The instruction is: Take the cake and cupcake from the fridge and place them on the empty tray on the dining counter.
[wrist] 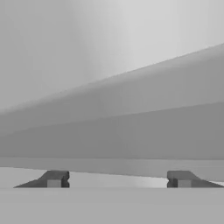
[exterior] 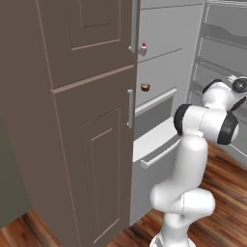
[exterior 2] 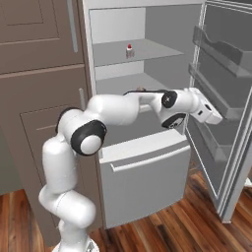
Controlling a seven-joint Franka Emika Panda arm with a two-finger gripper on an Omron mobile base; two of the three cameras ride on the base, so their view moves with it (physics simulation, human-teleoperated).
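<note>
Hiding cupcake (exterior: 145,87) in right base view: robot arm (exterior 2: 123,108).

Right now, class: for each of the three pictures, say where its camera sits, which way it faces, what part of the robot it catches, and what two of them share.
Left base view: behind the arm on its left, facing the brown cabinet and open fridge; the white arm rises at lower right.
Right base view: behind on the right, facing the fridge interior and open door; arm reaches in from lower left.
Hand view: on the hand, close to pale grey fridge surfaces; gripper fingertips apart.
Shared: both base views show the cake on the upper shelf.
</note>
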